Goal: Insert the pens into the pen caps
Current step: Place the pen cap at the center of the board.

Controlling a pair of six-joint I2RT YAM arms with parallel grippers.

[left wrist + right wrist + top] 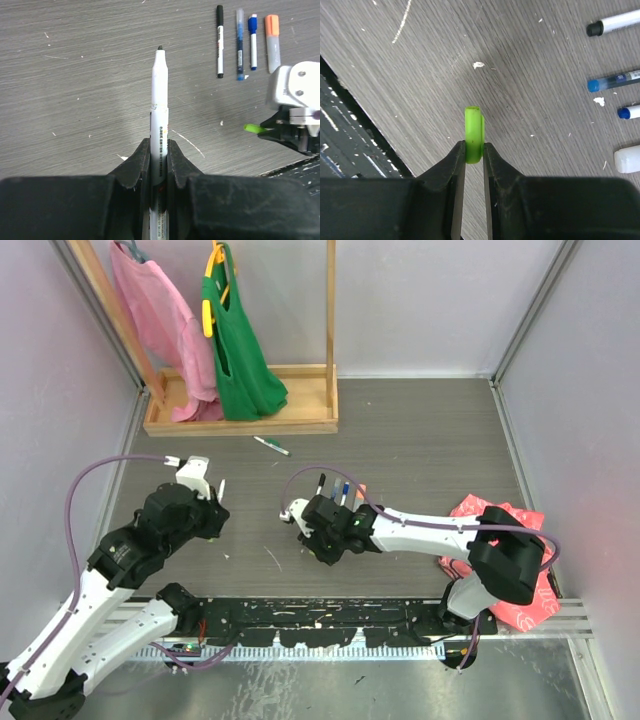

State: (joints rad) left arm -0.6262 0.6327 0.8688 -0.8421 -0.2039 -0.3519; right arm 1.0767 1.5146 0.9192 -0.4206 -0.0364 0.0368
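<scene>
L gripper [159, 152] pinches a white pen [160, 90] by the barrel, tip out, over mid-table [75, 75]. R gripper [472, 150] pinches a green cap [474, 131], open end out, prob. so tip & cap can meet. Other pens [220, 40] lie in a row nearby.

Six pens [159, 100] [219, 42] [240, 45] [253, 42] [272, 42] [270, 446] (one held), one green cap [473, 132].

Green-ended pen [271, 446] lies near the wooden rack [240, 426]; other pens [333, 490] beside right arm [420, 530]

grey wood-grain table [420, 430] — row of four pens [240, 45], lone green-tipped pen [271, 446], wooden rack [240, 425]
</scene>
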